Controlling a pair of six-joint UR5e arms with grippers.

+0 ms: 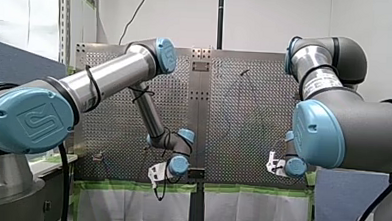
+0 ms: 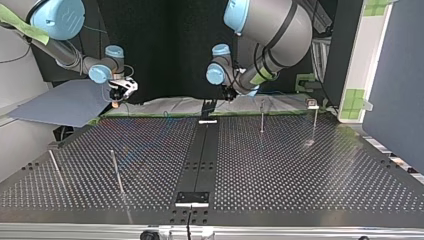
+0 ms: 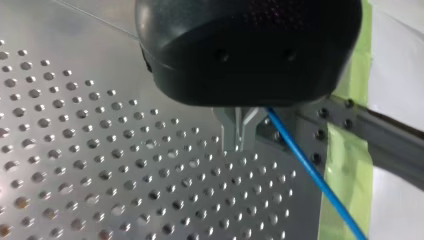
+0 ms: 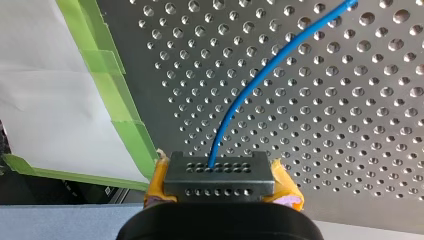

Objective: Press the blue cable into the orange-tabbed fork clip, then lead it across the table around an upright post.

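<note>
Looks like we're barely started. Our right gripper has its yellow-padded fingers clamped on the blue cable, near the counter's far edge, at the top view's left. Our left gripper has its fingers narrow with the cable just beside them; we can't tell if it's pinched. The clip looks empty, and the cable isn't round any of the posts yet.

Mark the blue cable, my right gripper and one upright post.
blue cable (image 4: 235,105): right wrist view, middle of its curve over the table.
my right gripper (image 4: 219,170): right wrist view, midway between its yellow-padded fingertips.
upright post (image 2: 262,116): top view, middle of its shaft.
</note>
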